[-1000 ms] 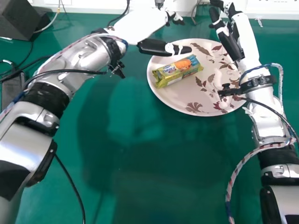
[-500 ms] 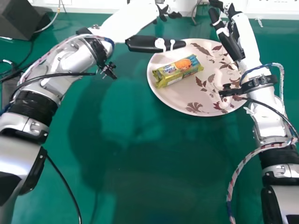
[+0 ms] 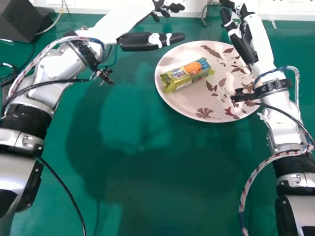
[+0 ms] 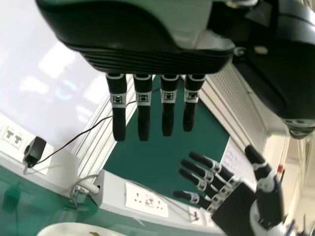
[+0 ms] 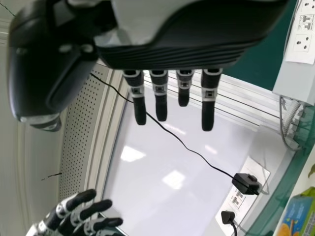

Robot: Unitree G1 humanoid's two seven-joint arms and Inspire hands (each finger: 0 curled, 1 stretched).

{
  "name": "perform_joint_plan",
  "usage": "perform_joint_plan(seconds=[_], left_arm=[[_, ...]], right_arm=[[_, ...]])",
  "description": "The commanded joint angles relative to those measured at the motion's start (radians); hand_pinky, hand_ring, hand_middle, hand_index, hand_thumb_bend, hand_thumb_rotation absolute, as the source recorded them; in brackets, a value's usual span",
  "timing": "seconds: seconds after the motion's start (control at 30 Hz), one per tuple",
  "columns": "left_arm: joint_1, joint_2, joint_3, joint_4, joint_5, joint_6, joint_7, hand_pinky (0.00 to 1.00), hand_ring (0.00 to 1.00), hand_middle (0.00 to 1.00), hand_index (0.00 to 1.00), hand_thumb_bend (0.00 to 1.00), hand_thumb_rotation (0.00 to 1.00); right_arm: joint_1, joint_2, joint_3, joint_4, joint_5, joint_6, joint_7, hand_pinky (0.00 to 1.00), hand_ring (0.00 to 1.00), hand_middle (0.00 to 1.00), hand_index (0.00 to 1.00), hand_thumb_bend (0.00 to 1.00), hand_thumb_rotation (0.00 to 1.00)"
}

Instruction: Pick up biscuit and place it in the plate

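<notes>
Biscuit packet (image 3: 184,76), a slim oblong in yellow-green film with a blue end, is my job here, and it already lies in the plate. The broad green desk (image 3: 147,196) spreads under everything. On its far part sits the round, pale pink plate (image 3: 187,104) with brown and dark red leaf patterns. Off in the far left corner I have a dark, boxy object (image 3: 17,19). The black-and-white left hand (image 3: 135,41) is raised beside the plate's left side, fingers straight and apart from the packet. Its matching right hand (image 3: 241,46) is up by the plate's far right side, fingers straight too, holding nothing. The packet rests flat within the rim, toward the left of the plate, touched by neither hand.

I judge the placing done and the step in hand to be clearing away. My next move, I reckon, is to take the left hand wide of the plate, keeping its thumb off the rim so nothing tips or slides, and leave the right hand parked.
</notes>
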Motion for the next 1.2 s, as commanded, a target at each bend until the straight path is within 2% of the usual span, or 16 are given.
perform_joint_plan(seconds=[0.0,0.27,0.33,0.43,0.57,0.7,0.87,1.03,1.17], left_arm=[[0.022,0.005,0.029,-0.018,-0.044,-0.012,-0.025,0.69,0.77,0.85,0.86,1.0,1.0],[0.109,0.008,0.11,-0.08,-0.23,0.026,-0.159,0.7,0.78,0.86,0.86,1.0,1.0],[0.122,0.009,0.126,-0.089,-0.266,0.03,-0.189,0.7,0.78,0.86,0.86,1.0,1.0],[0.152,0.009,0.155,-0.133,-0.326,0.081,-0.235,0.7,0.78,0.87,0.87,1.0,1.0],[0.184,0.009,0.195,-0.171,-0.379,0.113,-0.262,0.7,0.8,0.87,0.87,1.0,1.0],[0.201,0.005,0.233,-0.162,-0.421,0.109,-0.29,0.69,0.8,0.87,0.87,1.0,1.0],[0.225,-0.012,0.279,-0.161,-0.48,0.124,-0.311,0.7,0.82,0.87,0.87,1.0,1.0],[0.235,-0.036,0.324,-0.141,-0.561,0.128,-0.349,0.71,0.82,0.88,0.87,1.0,1.0],[0.245,-0.054,0.351,-0.118,-0.585,0.118,-0.356,0.71,0.82,0.88,0.88,1.0,1.0]], right_arm=[[-0.005,-0.013,-0.005,-0.005,0.01,-0.003,0.001,0.74,0.89,0.93,0.88,0.82,0.24],[-0.008,-0.02,-0.005,0.004,0.016,-0.001,0.008,0.76,0.91,0.95,0.9,0.81,0.18],[-0.009,-0.022,-0.005,0.007,0.019,-0.002,0.012,0.74,0.9,0.95,0.91,0.81,0.2],[-0.006,-0.022,-0.006,0.006,0.022,-0.002,0.013,0.77,0.92,0.97,0.92,0.81,0.21],[-0.004,-0.023,-0.006,0.006,0.022,0.0,0.014,0.77,0.92,0.97,0.92,0.82,0.24],[-0.002,-0.03,-0.005,0.007,0.016,-0.008,0.011,0.79,0.95,0.98,0.94,0.83,0.28],[-0.002,-0.037,-0.007,0.018,0.021,-0.017,0.017,0.79,0.94,0.97,0.92,0.81,0.18],[-0.002,-0.042,-0.01,0.019,0.029,-0.006,0.026,0.84,0.96,0.99,0.93,0.8,0.21],[-0.001,-0.046,-0.015,0.024,0.04,0.001,0.037,0.81,0.96,0.99,0.94,0.79,0.21]])
